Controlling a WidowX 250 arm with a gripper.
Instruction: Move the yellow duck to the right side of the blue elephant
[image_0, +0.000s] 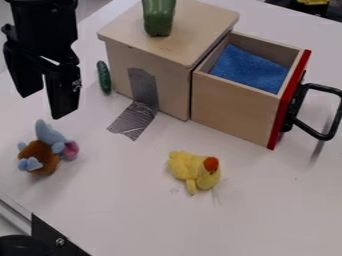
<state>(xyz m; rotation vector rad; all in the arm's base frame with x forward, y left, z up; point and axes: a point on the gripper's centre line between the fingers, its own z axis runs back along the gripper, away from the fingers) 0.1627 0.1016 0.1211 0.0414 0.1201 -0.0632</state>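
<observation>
the yellow duck (204, 176) lies well apart from the blue elephant (52, 136), between its three and four o'clock. the gripper (43, 104) holds nothing, fingers apart. the sideways placement looks met; perhaps only closing the gap remains.

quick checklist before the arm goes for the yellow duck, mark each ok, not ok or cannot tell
- Gripper open: ok, fingers apart
- Gripper empty: ok, nothing between the fingers
- Gripper above duck: not ok, it hangs at upper left, nearer the elephant
- Duck free of the drawer: ok, bare table between them
- Duck close beside elephant: not ok, off to its right in the view with a wide gap
- Duck firm enough to grip: cannot tell
</observation>
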